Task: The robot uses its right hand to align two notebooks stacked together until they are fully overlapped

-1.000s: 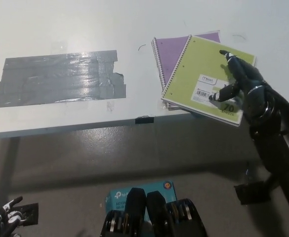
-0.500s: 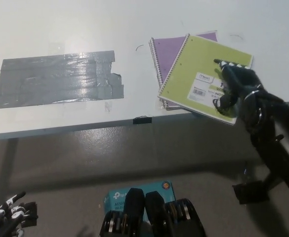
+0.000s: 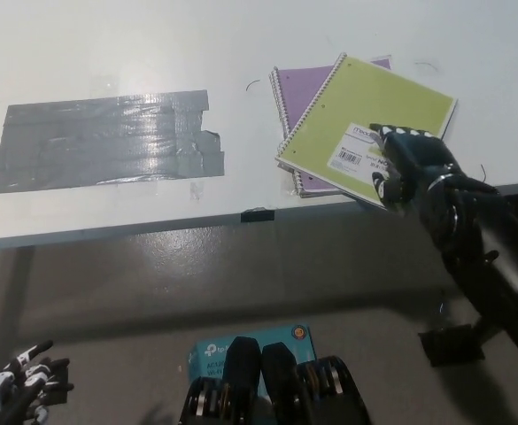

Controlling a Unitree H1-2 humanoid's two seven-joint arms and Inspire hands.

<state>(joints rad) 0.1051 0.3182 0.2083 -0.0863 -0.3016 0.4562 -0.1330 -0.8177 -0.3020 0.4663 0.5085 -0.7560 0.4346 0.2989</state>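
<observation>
Green notebook swings further askew, still overlapping the purple one.
Right hand [image 3: 406, 164], fingers spread flat on green notebook [image 3: 365, 128], has slid toward the surface's front edge; purple notebook [image 3: 298, 88] stays exposed.

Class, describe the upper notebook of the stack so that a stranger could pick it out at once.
On the white table, right of the grey tape patch, two spiral notebooks lie stacked. The green notebook lies on top, under the black right hand. Unlike the purple notebook beneath, it is skewed and bears a white label.

You've got a white table [image 3: 108, 44], grey tape patch [image 3: 104, 139] near its left edge, grey floor [image 3: 152, 292] below, teal box [image 3: 207, 354].
</observation>
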